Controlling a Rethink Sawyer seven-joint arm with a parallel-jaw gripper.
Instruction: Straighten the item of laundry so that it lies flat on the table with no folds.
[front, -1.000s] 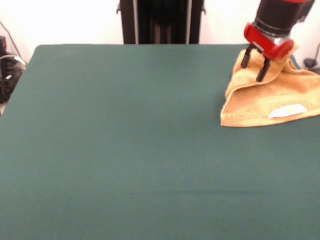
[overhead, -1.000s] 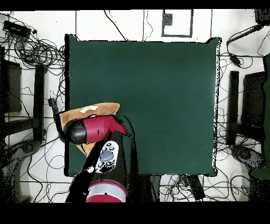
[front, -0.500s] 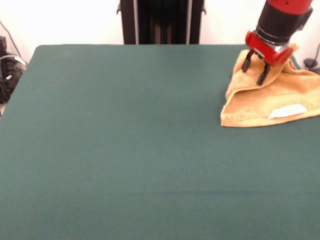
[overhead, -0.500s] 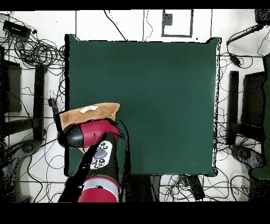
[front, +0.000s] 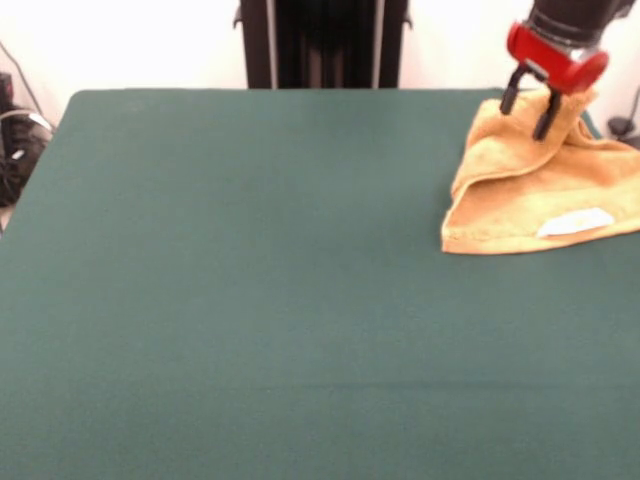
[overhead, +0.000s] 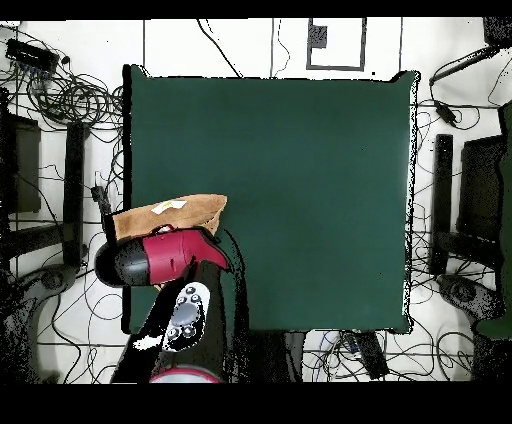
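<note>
Towel (front: 540, 195) cut off by the right edge of the front view, its far corner lost there. From overhead, largely covered by the red arm (overhead: 165, 257), only a strip with the white label (overhead: 168, 206) showing. Pincer (front: 530, 108) hidden overhead beneath that arm; arm itself cropped at the front view's top.

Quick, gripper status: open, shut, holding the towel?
Gripper: open, holding nothing, above the far part of the folded towel.
</note>
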